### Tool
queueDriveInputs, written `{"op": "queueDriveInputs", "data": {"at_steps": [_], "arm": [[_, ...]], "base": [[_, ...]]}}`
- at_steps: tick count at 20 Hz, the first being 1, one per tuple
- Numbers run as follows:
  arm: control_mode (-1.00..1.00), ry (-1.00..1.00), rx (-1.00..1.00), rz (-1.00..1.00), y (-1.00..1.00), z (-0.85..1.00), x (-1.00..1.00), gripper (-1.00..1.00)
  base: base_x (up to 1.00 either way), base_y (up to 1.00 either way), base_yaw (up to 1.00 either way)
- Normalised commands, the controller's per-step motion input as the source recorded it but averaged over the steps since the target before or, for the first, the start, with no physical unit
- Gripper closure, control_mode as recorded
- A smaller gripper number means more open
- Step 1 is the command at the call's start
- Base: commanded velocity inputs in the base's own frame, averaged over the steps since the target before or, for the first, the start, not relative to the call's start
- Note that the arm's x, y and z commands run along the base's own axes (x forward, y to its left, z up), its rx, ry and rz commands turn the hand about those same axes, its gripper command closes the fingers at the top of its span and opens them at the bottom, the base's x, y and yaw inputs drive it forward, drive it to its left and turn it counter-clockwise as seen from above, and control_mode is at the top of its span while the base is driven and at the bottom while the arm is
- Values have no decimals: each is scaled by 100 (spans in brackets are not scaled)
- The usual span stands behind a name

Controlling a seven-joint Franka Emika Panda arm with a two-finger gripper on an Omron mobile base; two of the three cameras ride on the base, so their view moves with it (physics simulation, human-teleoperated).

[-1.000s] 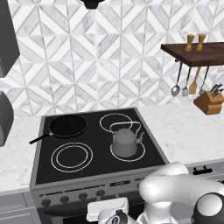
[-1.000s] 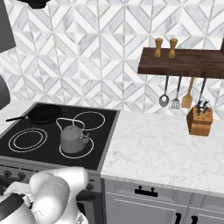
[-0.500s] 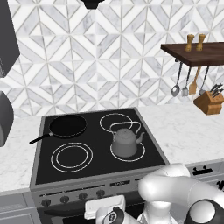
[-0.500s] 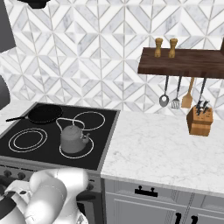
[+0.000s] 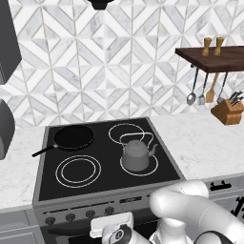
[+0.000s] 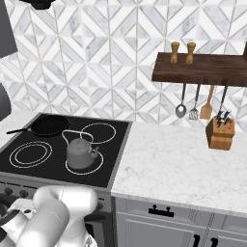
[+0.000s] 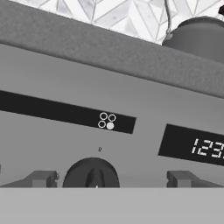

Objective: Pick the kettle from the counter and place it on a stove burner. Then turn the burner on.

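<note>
The kettle stands as before on the front right stove burner, in the middle of the left base view, off the counter and well apart from the frying pan. So the placing step looks finished. What has changed is the arm: over the last second the hand has slid a little to the left along the stove front, at the bottom of that view. In the hand view the gripper is spread wide and holds nothing, and a dark knob sits between its tips, slightly left of centre. The small indicator above the knob has its lower right circle filled, which I judge to mean the kettle's burner. Closing on this knob and turning it remains.
</note>
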Motion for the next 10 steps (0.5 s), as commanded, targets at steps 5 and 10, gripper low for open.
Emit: {"op": "queueDriveInputs", "data": {"at_steps": [5,10], "arm": [[-100,0,0,0,1,-17,21,-100],[-100,0,0,0,12,-11,2,-100]], "base": [[0,0,0],[0,0,0]]}}
